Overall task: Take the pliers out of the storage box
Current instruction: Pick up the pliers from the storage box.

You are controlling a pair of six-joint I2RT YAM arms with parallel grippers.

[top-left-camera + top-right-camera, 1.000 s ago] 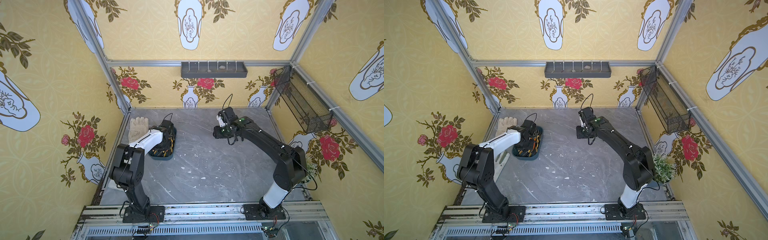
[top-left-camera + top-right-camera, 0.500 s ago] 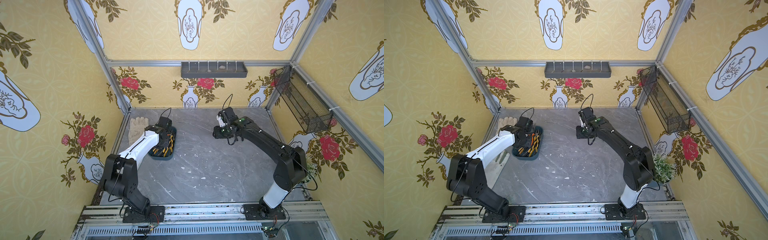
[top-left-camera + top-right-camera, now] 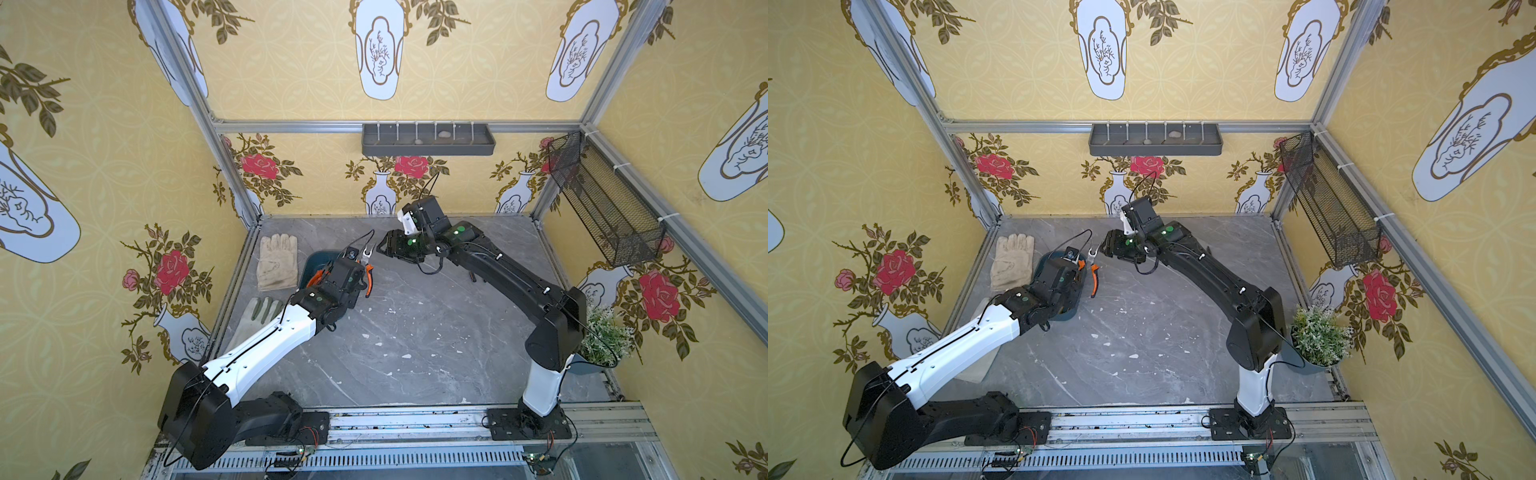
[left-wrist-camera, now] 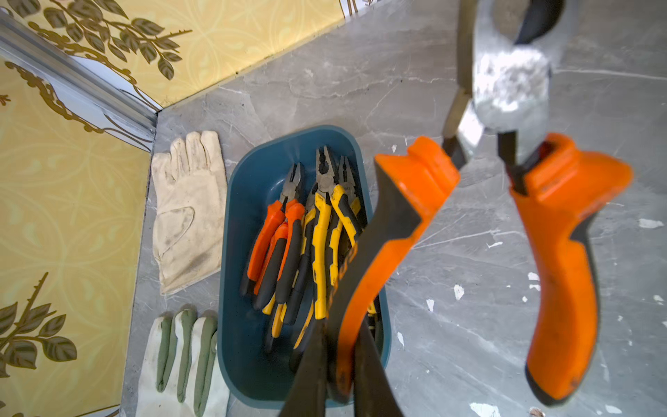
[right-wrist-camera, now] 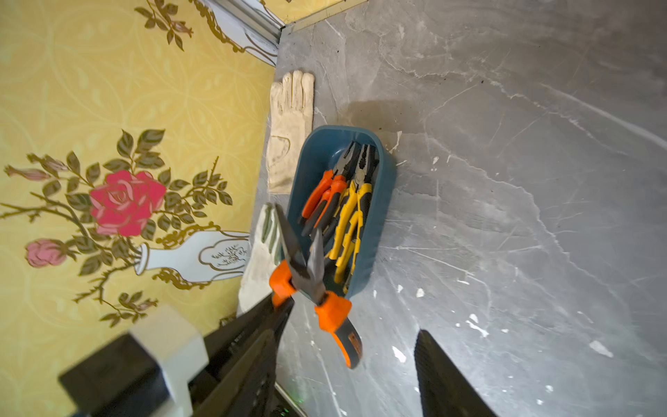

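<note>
top views, left hand (image 3: 355, 268) now raised from storage box (image 3: 321, 258), holding pliers (image 3: 369, 279)

Pliers (image 4: 314, 231) piled in the teal storage box (image 4: 252, 361), one pair lifted clear.
Orange-and-black and yellow-and-black pairs lie lengthwise in the box at the bench's (image 3: 415, 332) far left; an orange-handled pair (image 3: 368, 279) hangs raised just right of it, handles spread.

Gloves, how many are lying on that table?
2. A cream glove lies beside the storage box; a white glove with green fingers lies nearer the robot's base, partly covered by the left arm.
</note>
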